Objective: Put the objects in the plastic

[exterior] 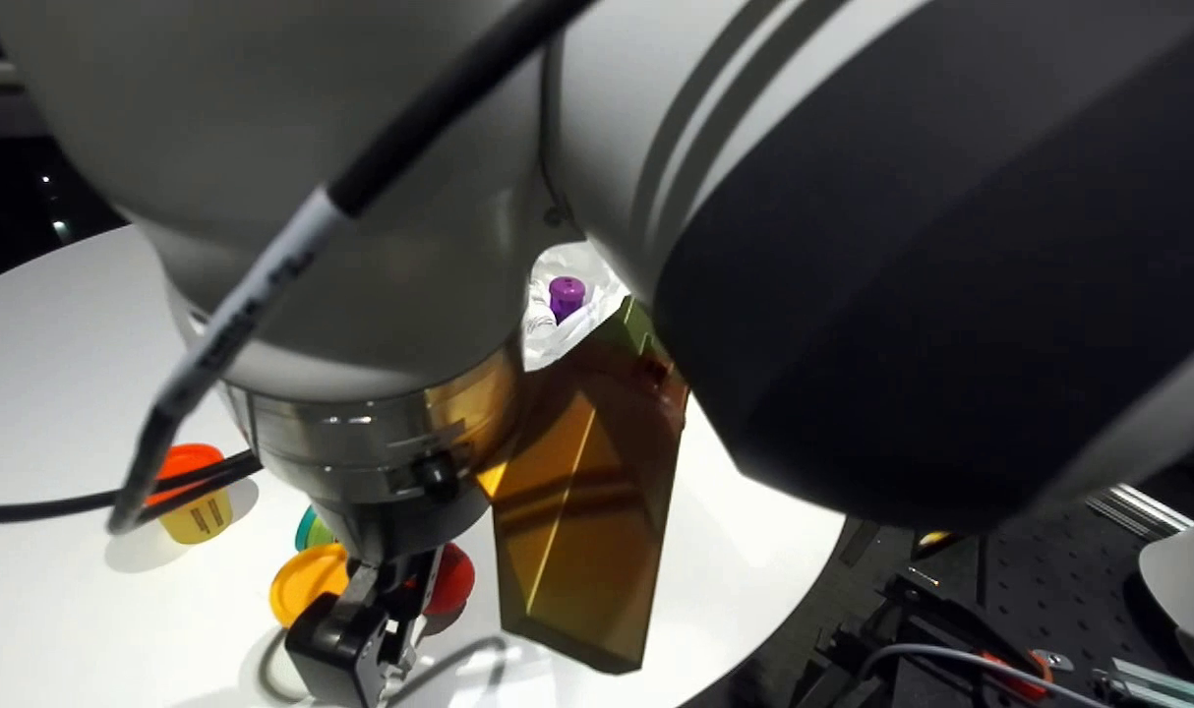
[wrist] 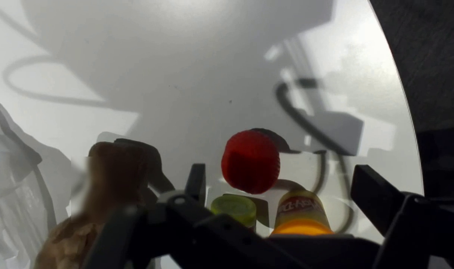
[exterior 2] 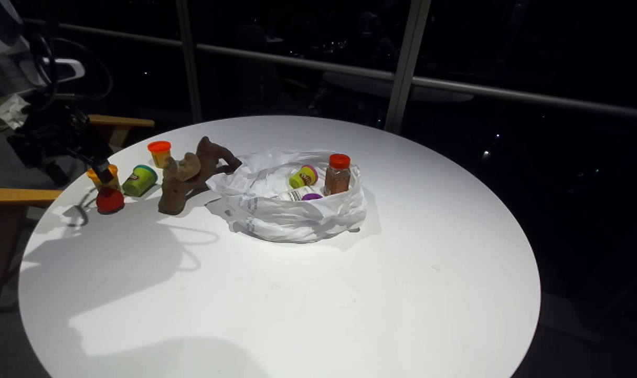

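My gripper (wrist: 283, 186) is open, its fingers wide apart near the tubs and touching none that I can see. Toward the jaws in the wrist view are a tub with a yellow-orange lid (wrist: 301, 215) and a green tub (wrist: 232, 209), partly covered by the gripper. Just beyond them lies a red rounded object (wrist: 250, 161). A red-orange-lidded tub (exterior 2: 159, 153) stands upright behind the brown plush animal (exterior 2: 178, 191), which lies against the plastic (exterior 2: 292, 220). Inside this whitish bag are the red-lidded jar (exterior 2: 338, 176), a yellow-green tub (exterior 2: 304, 177) and a purple-lidded container (exterior 2: 311, 197).
Everything rests on a round white table (exterior 2: 318, 294), whose edge passes close to the gripper's side. A wooden chair (exterior 2: 19, 196) stands beyond that edge. The arm (exterior: 381, 246) and its black cable (exterior: 440, 108) block much of an exterior view.
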